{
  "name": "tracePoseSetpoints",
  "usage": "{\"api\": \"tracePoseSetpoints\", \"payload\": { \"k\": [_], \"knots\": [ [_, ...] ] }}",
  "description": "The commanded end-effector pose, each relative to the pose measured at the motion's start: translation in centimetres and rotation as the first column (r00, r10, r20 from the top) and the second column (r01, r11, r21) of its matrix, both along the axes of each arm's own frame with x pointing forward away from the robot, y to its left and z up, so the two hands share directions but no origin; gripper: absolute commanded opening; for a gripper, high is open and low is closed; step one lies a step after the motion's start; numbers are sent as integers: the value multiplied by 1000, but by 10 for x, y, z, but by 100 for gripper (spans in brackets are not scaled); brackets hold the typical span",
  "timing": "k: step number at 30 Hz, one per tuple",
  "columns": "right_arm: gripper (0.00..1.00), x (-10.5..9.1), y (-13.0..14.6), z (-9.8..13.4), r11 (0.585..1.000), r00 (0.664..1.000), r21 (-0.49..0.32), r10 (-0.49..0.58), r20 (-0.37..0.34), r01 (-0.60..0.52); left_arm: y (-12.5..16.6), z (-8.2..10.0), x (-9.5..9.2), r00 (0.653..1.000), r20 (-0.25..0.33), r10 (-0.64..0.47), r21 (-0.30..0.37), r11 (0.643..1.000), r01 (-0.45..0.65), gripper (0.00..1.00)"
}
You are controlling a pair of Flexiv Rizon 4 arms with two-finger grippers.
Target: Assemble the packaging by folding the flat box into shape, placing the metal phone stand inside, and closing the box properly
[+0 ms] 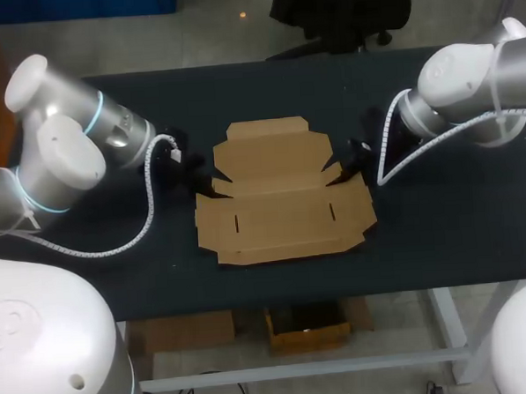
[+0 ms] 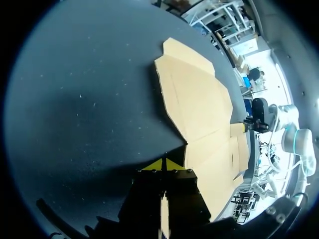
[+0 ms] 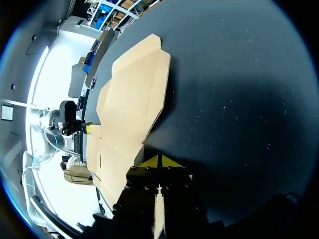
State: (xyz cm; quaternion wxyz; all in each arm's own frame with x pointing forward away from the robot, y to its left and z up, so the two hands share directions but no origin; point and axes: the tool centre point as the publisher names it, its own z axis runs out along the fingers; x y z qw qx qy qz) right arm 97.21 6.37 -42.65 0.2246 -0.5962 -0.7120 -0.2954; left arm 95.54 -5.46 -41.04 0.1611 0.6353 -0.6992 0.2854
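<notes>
Nearest the lens, head view: the left arm [image 1: 58, 155], its bulky white housing filling the lower left corner and its forearm reaching in over the dark counter [image 1: 266, 86].

Obs. 1: left gripper [image 2: 165, 163] is clenched, yellow tips pressed together, nothing held. It sits low over the counter, just beside the left edge of the flat box [image 1: 281, 205], at the notch where the rear panel meets the main panel. Contact with the cardboard: cannot tell.

Obs. 2: the flat box lies unfolded at mid-counter, plain brown cardboard. Its wide main panel is toward the near edge, with two short slots [image 1: 235, 223] cut in it. A narrower rear panel with small flaps lies toward the far edge.

Obs. 3: right gripper [image 3: 159, 161] is likewise clenched, tips together, empty. It is low over the counter, just beside the box's right edge at the matching notch. The right arm [image 1: 469, 80] comes in from the upper right corner.

Obs. 4: each wrist view shows the other gripper across the cardboard, on the opposite side.
</notes>
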Motion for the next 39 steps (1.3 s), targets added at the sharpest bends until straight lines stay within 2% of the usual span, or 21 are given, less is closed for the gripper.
{"api": "tracePoseSetpoints", "payload": {
  "k": [1,10,16,39],
  "knots": [
    [0,-2,2,2,1000,1000,-4,-4,4,4,-4,1,-2,1000,9,15,16,1000,-15,0],
    [0,-3,5,7,999,1000,-29,-18,17,19,-7,4,-3,999,24,21,25,999,-21,0],
    [0,-3,6,8,999,999,-42,-30,20,31,-10,6,-4,998,45,33,54,998,-35,0],
    [0,-1,18,18,994,999,-102,-42,33,45,-22,15,-4,998,65,15,110,994,-22,0]
  ]
}}
